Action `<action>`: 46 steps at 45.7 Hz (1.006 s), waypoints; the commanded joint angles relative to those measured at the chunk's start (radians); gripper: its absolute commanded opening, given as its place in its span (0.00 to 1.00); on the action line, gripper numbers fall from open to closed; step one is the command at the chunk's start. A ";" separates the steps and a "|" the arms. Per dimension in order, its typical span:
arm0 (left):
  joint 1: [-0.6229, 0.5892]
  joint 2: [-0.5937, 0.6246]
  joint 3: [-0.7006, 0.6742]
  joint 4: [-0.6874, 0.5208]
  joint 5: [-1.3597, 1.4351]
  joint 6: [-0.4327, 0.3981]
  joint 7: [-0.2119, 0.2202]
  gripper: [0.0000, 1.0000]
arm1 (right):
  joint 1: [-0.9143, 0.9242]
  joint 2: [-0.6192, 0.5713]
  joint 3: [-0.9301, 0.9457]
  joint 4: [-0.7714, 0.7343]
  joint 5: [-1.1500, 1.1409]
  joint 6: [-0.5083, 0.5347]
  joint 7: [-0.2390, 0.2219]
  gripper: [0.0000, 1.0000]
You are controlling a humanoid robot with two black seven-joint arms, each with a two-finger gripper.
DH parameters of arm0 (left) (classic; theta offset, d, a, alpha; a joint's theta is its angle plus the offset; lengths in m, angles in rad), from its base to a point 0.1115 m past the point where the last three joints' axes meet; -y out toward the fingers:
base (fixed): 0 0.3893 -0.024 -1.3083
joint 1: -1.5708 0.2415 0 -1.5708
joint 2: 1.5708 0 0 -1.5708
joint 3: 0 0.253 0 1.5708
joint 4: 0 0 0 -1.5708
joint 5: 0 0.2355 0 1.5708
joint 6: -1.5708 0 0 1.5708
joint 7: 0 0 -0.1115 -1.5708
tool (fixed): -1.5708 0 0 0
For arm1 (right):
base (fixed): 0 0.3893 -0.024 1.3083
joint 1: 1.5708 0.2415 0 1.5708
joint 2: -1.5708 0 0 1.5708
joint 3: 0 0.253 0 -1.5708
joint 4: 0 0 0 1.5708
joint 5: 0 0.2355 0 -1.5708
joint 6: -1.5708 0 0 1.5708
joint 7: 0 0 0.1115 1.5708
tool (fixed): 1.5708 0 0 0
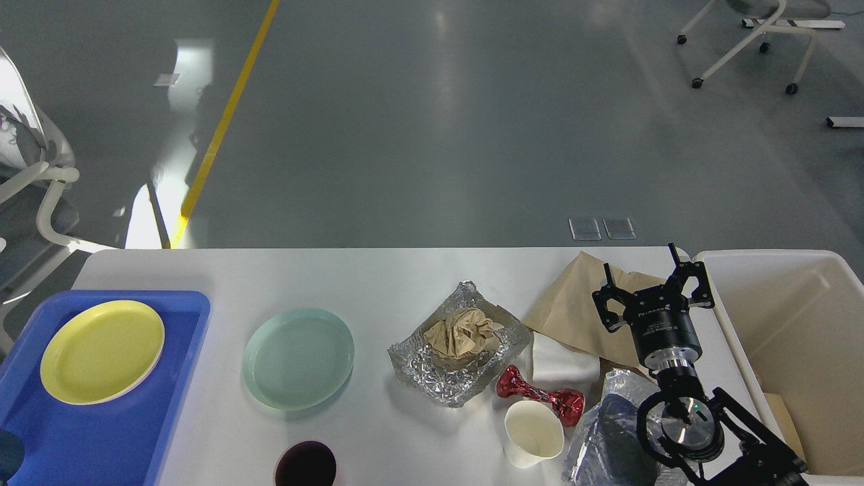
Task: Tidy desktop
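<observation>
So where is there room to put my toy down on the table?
The desktop is bare along its far edge, and between the blue tray and the green plate. The right side is crowded: foil tray, paper cup, brown paper.

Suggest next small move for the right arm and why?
Probably lower the right gripper onto the brown paper sheet just below it and close. Its jaws stand open and empty, the paper lies loose on the desktop, and the cream bin stands right beside it, so it looks like the shortest piece of rubbish to clear.
</observation>
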State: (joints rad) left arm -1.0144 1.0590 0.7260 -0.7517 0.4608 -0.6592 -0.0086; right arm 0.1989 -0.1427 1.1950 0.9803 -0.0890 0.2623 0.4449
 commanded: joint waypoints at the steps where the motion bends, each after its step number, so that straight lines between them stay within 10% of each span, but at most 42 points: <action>1: 0.002 -0.001 -0.016 -0.001 -0.005 0.003 -0.002 0.21 | -0.001 0.000 0.000 0.000 0.000 0.000 0.000 1.00; 17: 0.003 0.001 -0.016 -0.001 -0.017 -0.003 -0.004 0.85 | -0.001 0.000 0.000 0.000 0.000 0.000 0.000 1.00; 46: -0.003 0.019 -0.008 -0.027 -0.062 -0.020 -0.002 0.95 | -0.001 0.000 0.000 0.000 0.000 0.000 0.000 1.00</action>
State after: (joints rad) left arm -1.0110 1.0754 0.7164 -0.7698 0.3991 -0.6731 -0.0122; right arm 0.1985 -0.1426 1.1950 0.9802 -0.0890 0.2623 0.4449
